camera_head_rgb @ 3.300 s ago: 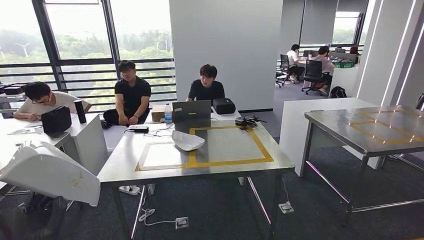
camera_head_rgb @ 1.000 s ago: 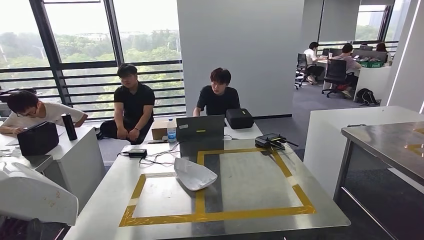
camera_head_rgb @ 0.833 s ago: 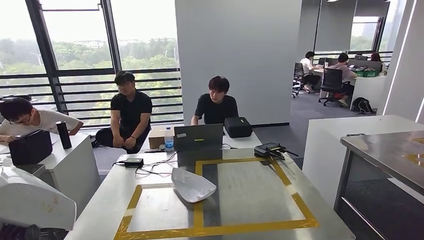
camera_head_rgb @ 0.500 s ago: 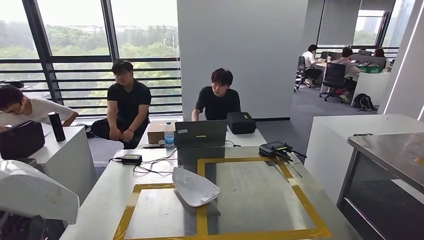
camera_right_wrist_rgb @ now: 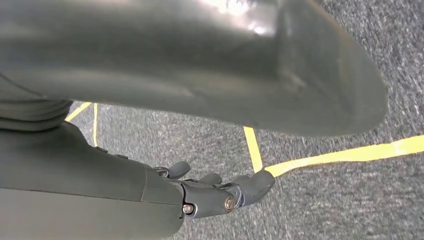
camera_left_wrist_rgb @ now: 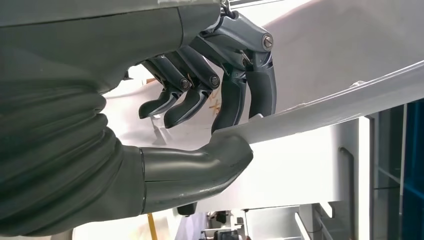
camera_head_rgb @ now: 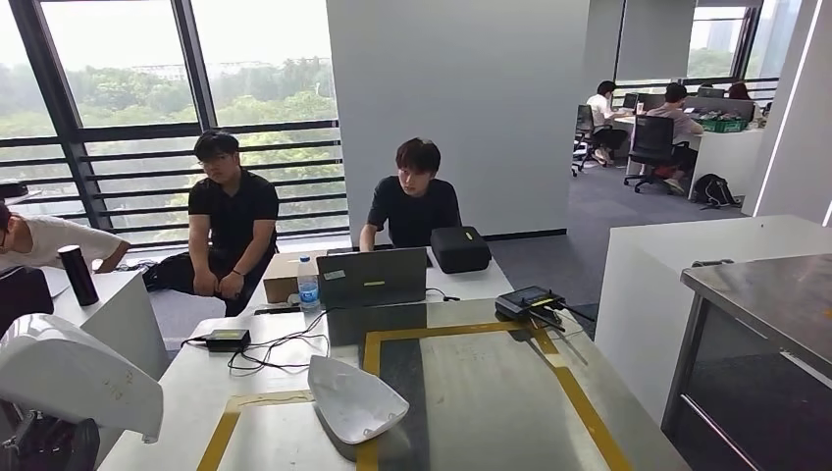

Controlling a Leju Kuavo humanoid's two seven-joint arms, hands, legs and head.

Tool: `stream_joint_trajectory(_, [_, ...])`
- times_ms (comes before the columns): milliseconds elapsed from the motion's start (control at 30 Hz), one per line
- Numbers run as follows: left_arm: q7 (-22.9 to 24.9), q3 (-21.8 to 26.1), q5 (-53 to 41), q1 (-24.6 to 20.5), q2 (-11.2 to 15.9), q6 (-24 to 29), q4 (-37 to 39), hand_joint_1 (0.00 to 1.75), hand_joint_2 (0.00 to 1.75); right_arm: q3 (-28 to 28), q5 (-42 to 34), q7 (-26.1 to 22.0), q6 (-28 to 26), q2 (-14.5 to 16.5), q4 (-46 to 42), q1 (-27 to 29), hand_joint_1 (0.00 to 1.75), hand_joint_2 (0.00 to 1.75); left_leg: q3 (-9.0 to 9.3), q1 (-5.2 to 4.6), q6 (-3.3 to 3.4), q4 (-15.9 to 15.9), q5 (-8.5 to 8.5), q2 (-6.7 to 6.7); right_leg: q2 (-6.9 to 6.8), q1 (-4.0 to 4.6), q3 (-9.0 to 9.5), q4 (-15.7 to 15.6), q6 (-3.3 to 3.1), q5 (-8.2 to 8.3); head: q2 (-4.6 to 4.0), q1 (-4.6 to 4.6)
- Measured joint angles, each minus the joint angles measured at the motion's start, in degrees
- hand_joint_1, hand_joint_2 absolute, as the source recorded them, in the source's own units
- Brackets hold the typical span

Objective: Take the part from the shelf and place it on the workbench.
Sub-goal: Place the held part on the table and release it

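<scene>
A large white curved part [camera_head_rgb: 78, 378] hangs at the lower left of the head view, off the workbench's left end. In the left wrist view my left hand [camera_left_wrist_rgb: 200, 125] grips this white part [camera_left_wrist_rgb: 330, 55]: the thumb lies under its thin edge and the fingers curl over it. A second, smaller white part [camera_head_rgb: 355, 400] lies on the steel workbench [camera_head_rgb: 491, 392], on the yellow tape frame [camera_head_rgb: 574, 402]. My right hand [camera_right_wrist_rgb: 220, 195] hangs over grey carpet with yellow floor lines, fingers loosely apart and holding nothing.
At the workbench's far edge stand a laptop [camera_head_rgb: 376, 278], a bottle [camera_head_rgb: 308, 285], a power adapter with cables [camera_head_rgb: 227, 339] and a black device [camera_head_rgb: 528, 301]. Two people sit behind it. A white counter [camera_head_rgb: 687, 255] and another steel table [camera_head_rgb: 775, 294] stand to the right.
The camera has come closer to the workbench, which now takes up more of the lower picture. The held white part stays at the lower left in my left hand.
</scene>
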Motion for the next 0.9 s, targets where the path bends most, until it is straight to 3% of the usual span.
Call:
stream_joint_trajectory(33, [0.38, 0.0, -0.01, 0.02, 0.01, 0.07, 0.24, 1.75, 1.75, -0.12, 0.0, 0.08, -0.03, 0.01, 0.0, 0.07, 0.0, 0.0, -0.82, -0.03, 0.12, -1.14, 0.07, 0.0, 0.08, 0.03, 0.87, 0.0, 0.02, -0.67, 0.0, -0.02])
stream_joint_trajectory(67, [0.7, 0.0, -0.02, 0.01, 0.01, 0.14, 0.5, 1.75, 1.75, -0.22, -0.04, 0.16, -0.07, 0.01, 0.0, 0.13, 0.0, 0.0, -0.99, -0.07, 0.32, -3.72, 1.93, 0.0, 0.16, 0.06, 1.79, -0.01, 0.09, -1.35, -0.01, -0.03])
stream_joint_trajectory(133, [1.05, -0.01, -0.05, -0.04, 0.0, 0.25, 1.16, 1.75, 1.75, -0.39, -0.2, 0.32, -0.1, 0.04, 0.02, 0.27, 0.0, 0.0, -0.71, -0.32, 0.9, -10.47, 9.39, 0.02, 0.39, 0.13, 3.1, 0.06, 0.42, -2.67, -0.02, -0.07])
stream_joint_trajectory(167, [1.29, -0.03, -0.14, -0.07, -0.02, 0.39, 1.53, 1.75, 1.75, -0.48, -0.28, 0.39, -0.12, 0.05, 0.04, 0.2, 0.0, 0.0, -0.48, -0.47, 1.16, -12.78, 12.31, -0.01, 0.52, 0.22, 3.42, 0.11, 0.7, -3.33, -0.02, -0.08])
stream_joint_trajectory(200, [1.62, -0.05, -0.32, -0.11, -0.06, 0.7, 1.85, 1.75, 1.75, -0.59, -0.36, 0.49, -0.13, 0.07, 0.05, 0.15, 0.0, 0.0, -0.38, -0.59, 1.37, -14.0, 14.17, -0.03, 0.64, 0.32, 3.6, 0.09, 1.01, -3.9, -0.02, -0.09])
stream_joint_trajectory(333, [5.8, -0.11, -0.54, -0.79, -0.21, 2.35, 2.84, 1.75, 1.75, -0.85, -0.41, 1.07, -0.2, -0.12, 0.03, 0.02, 0.0, 0.0, 0.47, -0.19, 2.32, -14.75, 14.88, -0.01, 0.54, 0.5, 4.03, 0.79, 2.33, -5.75, 0.0, -0.01])
stream_joint_trajectory(400, [9.76, -0.11, 0.59, -1.08, -0.22, 2.42, 3.98, 1.75, 1.75, -0.86, -0.36, 1.19, -0.18, -0.18, 0.02, -0.02, 0.0, 0.0, 0.87, -0.04, 2.88, -15.02, 14.62, 0.06, 0.24, 0.35, 1.2, 6.15, 2.99, -8.44, 0.0, 0.09])
stream_joint_trajectory(467, [13.1, -0.11, 1.79, -1.08, -0.21, 2.12, 5.91, 1.75, 1.75, -0.86, -0.16, 1.24, -0.15, -0.22, 0.02, 0.0, 0.0, 0.0, 1.11, -0.05, 3.16, -15.02, 14.19, 0.12, 0.12, 0.14, -3.54, 13.49, 3.36, -10.93, 0.01, 0.18])
stream_joint_trajectory(500, [14.23, -0.11, 2.12, -1.05, -0.17, 1.97, 7.05, 1.75, 1.75, -0.86, 0.02, 1.26, -0.14, -0.27, 0.02, 0.06, 0.0, 0.0, 1.25, -0.04, 3.17, -15.02, 13.99, 0.11, 0.09, 0.08, -5.2, 15.31, 3.45, -10.73, 0.0, 0.19])
stream_joint_trajectory(533, [14.97, -0.11, 2.27, -1.02, -0.11, 1.88, 8.16, 1.75, 1.75, -0.86, 0.24, 1.28, -0.14, -0.34, 0.02, 0.15, 0.0, 0.0, 1.46, -0.03, 3.11, -15.01, 13.82, 0.06, 0.05, 0.03, -5.79, 14.92, 3.46, -9.34, 0.0, 0.22])
stream_joint_trajectory(600, [15.63, -0.11, 2.3, -0.99, 0.11, 1.83, 10.12, 1.75, 1.75, -0.86, 0.6, 1.34, -0.13, -0.49, 0.02, 0.26, 0.0, 0.0, 1.96, 0.0, 2.88, -14.99, 13.5, -0.02, -0.03, -0.03, -3.82, 8.14, 3.26, -4.3, -0.01, 0.27])
stream_joint_trajectory(667, [15.58, -0.09, 2.16, -0.99, 0.37, 1.78, 11.68, 1.75, 1.75, -0.86, 0.86, 1.56, -0.13, -0.58, 0.02, 0.26, 0.0, 0.0, 2.29, -0.17, 2.39, -14.92, 13.21, -0.1, -0.1, 0.09, -1.51, 1.61, 2.81, -0.92, -0.01, 0.27])
stream_joint_trajectory(700, [15.43, -0.07, 1.96, -0.93, 0.48, 1.75, 12.31, 1.75, 1.75, -0.86, 0.99, 1.73, -0.13, -0.59, 0.02, 0.25, 0.0, 0.0, 2.34, -0.29, 2.27, -14.89, 12.94, -0.13, -0.13, 0.13, -1.01, 0.09, 2.68, -0.32, -0.01, 0.26])
stream_joint_trajectory(800, [14.79, 0.07, 1.04, -0.46, 0.74, 1.82, 13.45, 1.75, 1.75, -0.86, 1.47, 2.08, -0.14, -0.58, 0.02, 0.3, 0.0, 0.0, 2.59, -0.42, 2.45, -15.05, 12.59, -0.13, -0.16, 0.21, -0.82, -0.28, 2.48, -0.2, -0.01, 0.21])
stream_joint_trajectory(900, [14.18, 0.3, -0.64, -0.21, 0.96, 3.07, 14.21, 1.75, 1.75, -0.86, 1.84, 2.04, -0.17, -0.67, 0.02, 0.34, 0.0, 0.0, 2.92, -0.36, 1.71, -15.49, 13.12, -0.13, -0.15, 0.28, -0.75, -0.26, 2.11, -0.16, -0.01, 0.2])
